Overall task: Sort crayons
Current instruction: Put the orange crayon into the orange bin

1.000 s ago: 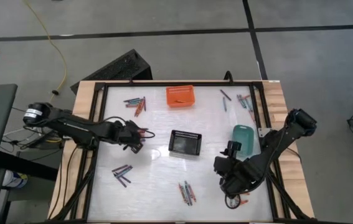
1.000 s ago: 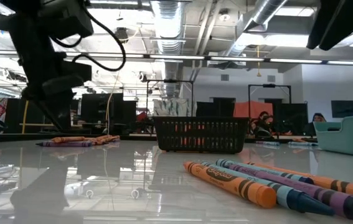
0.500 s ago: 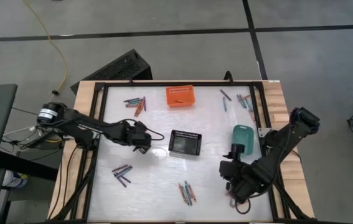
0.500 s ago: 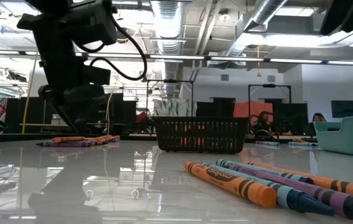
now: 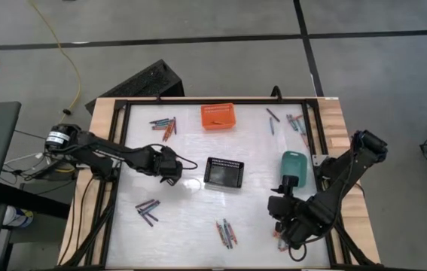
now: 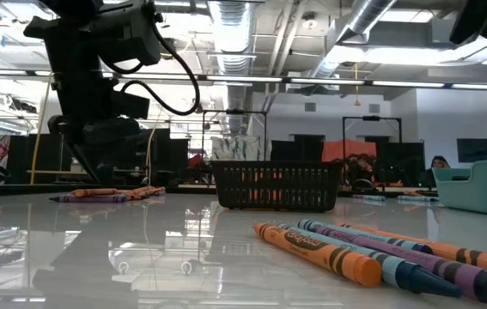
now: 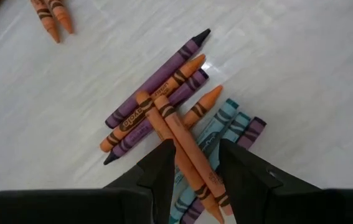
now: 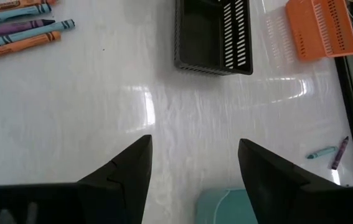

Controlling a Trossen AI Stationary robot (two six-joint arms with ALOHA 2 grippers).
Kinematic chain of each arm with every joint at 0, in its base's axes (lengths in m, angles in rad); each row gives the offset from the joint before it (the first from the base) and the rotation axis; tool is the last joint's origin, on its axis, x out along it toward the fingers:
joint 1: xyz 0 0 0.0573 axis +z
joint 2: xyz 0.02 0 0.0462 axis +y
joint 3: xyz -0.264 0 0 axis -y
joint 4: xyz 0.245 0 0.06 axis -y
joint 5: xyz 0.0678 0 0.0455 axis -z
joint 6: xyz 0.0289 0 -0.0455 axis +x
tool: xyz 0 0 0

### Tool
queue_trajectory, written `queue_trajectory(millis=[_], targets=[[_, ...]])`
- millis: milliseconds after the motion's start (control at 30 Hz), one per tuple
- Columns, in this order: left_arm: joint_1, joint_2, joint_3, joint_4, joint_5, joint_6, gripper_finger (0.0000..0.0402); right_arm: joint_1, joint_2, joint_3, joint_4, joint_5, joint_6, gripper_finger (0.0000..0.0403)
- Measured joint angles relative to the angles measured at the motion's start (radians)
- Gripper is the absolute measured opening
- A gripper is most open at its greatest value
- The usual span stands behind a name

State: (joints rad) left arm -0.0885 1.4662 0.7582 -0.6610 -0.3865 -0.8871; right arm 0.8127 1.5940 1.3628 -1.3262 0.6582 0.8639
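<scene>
No crayon is held between the fingers of the left gripper (image 7: 196, 149), which are part open with only a small gap between them. This gripper is just to the left of the black basket (image 5: 224, 172), above the table (image 5: 190, 203). In the left wrist view a loose pile (image 7: 157, 93) of purple, orange and teal crayons lies on the white surface below the open fingers.

Remaining crayons lie in separate groups around the black basket:
- A group (image 5: 164, 125) on the far left of the basket, near the table's back edge.
- A group (image 5: 147, 208) on the near left of the basket.
- A group (image 5: 225, 233) on the near side of the basket. In the low view these (image 6: 372, 253) lie flat, side by side.
- A group (image 5: 296, 122) on the far right of the basket, near the back corner.

The orange basket (image 5: 218, 116) stands directly behind the black basket, well apart from it. The teal basket (image 5: 294, 168) stands to the right of the black basket.

The right gripper (image 8: 192, 168) is on the near right of the black basket, just in front of the teal basket. Its fingers are spread wide and grip nothing.
</scene>
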Motion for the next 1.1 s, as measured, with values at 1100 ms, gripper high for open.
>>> queue_trajectory(millis=[1100], targets=[[0.047,0.0,0.0,0.007,0.08,0.036,0.0059,0.005,0.0,0.0,0.003,0.001,0.003,0.0232]])
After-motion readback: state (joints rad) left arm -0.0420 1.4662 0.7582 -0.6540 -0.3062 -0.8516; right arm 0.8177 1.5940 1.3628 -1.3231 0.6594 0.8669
